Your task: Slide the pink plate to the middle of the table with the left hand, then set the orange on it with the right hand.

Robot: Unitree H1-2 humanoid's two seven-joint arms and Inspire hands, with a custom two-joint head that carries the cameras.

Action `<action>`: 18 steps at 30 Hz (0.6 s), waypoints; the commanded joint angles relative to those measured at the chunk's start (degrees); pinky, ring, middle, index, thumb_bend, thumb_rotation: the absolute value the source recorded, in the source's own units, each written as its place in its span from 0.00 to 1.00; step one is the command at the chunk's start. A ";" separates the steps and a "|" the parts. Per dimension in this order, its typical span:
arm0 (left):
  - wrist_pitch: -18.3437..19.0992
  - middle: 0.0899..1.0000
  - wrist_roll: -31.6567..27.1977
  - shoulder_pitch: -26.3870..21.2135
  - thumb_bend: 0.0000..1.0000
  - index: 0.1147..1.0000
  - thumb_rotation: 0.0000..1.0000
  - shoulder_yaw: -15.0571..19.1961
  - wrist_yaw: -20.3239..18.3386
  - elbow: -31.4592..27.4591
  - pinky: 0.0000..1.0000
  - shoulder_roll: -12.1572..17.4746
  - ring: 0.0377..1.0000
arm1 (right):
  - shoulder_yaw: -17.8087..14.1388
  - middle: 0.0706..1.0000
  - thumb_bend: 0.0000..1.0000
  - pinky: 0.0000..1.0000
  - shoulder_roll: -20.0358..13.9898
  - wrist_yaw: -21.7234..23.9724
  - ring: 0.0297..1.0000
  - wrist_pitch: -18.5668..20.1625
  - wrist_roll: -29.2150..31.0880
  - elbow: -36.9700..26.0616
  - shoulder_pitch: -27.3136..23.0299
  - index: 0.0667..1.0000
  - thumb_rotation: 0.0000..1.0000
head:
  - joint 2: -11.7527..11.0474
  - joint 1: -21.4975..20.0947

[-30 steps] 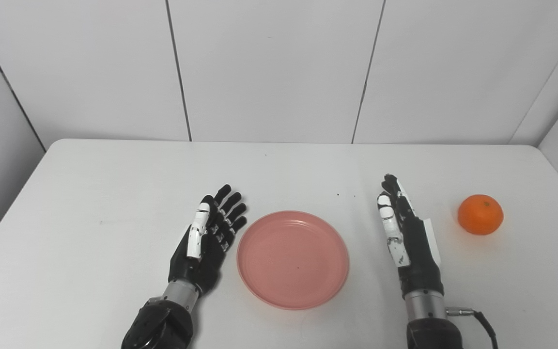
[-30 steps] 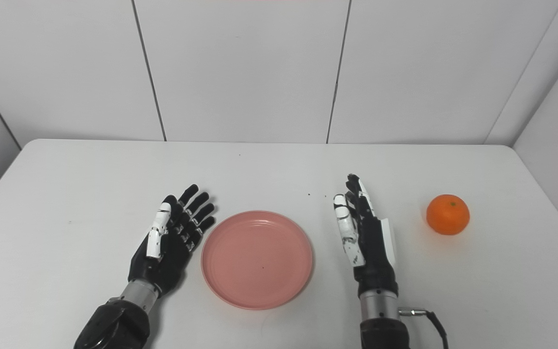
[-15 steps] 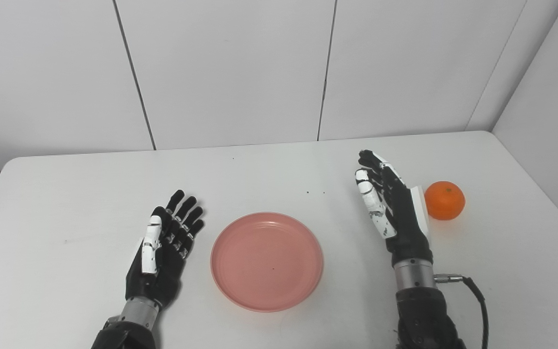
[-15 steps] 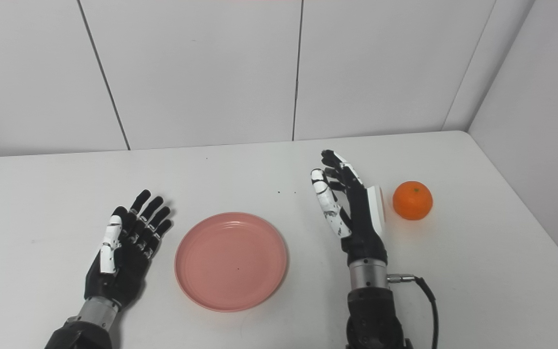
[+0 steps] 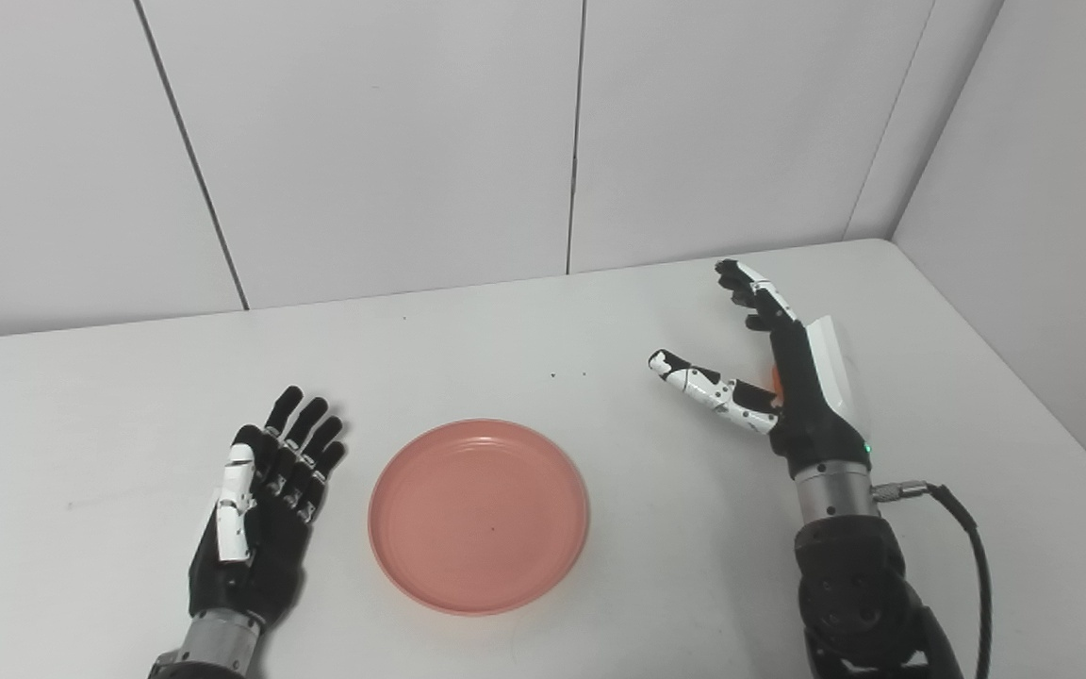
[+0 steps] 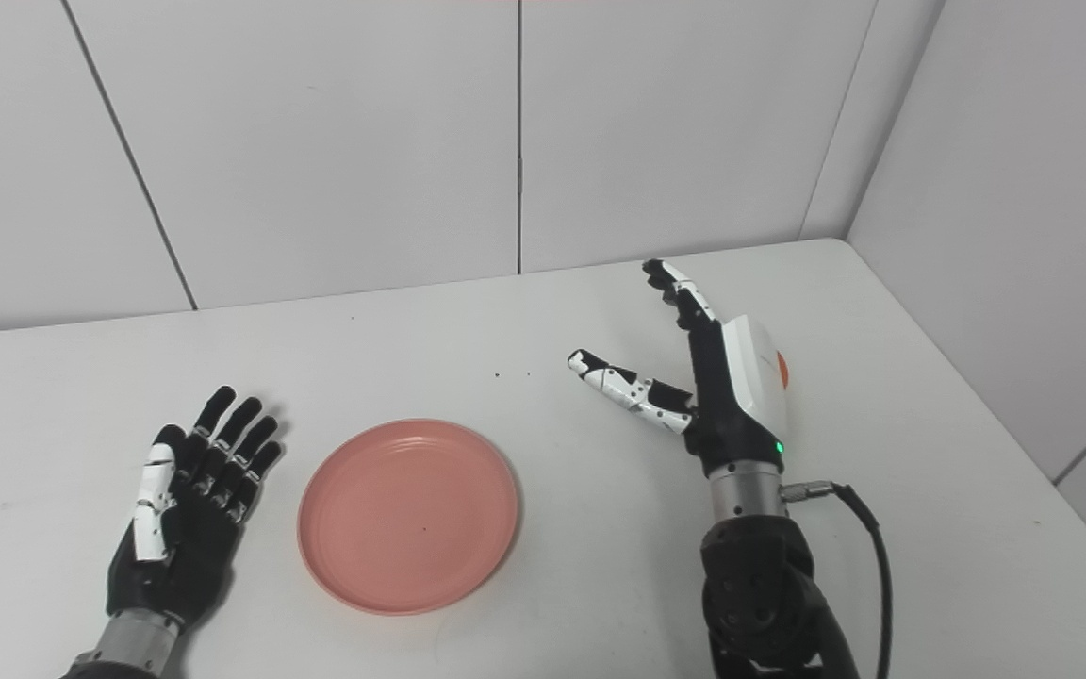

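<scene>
Lower left: left hand flat, fingers apart, empty, just beside pink plate at lower centre of white table; probably light, stiff, slick. Centre right: right hand spread wide, empty, hiding most of orange; likely firm, prone to roll, best cupped around its sides

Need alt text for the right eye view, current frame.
The right hand, open with thumb spread, is raised in front of the orange, hiding all but a sliver of it. The empty pink plate sits on the white table, and the left hand rests open, palm up, beside it.
</scene>
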 commanded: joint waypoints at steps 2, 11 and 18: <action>0.43 0.95 -0.41 0.41 0.36 0.94 1.00 0.34 -0.81 2.53 0.99 1.32 0.95 | -0.68 0.86 0.90 0.77 -2.71 -0.39 0.84 0.00 -3.69 -1.39 -2.90 0.86 0.46 | -0.32 -0.62; 1.70 0.97 -0.50 0.61 0.35 0.97 1.00 0.10 -0.43 1.73 1.00 2.03 0.97 | -2.96 0.89 0.91 0.76 -6.38 -0.24 0.85 0.29 -7.03 -1.34 -3.52 0.89 0.40 | -1.43 -2.97; 2.73 0.97 -0.74 0.88 0.35 0.97 1.00 0.17 0.01 0.99 1.00 2.06 0.97 | -6.22 0.89 0.90 0.77 -8.91 -0.54 0.86 0.08 -7.16 -0.21 -3.33 0.89 0.39 | -1.86 -4.19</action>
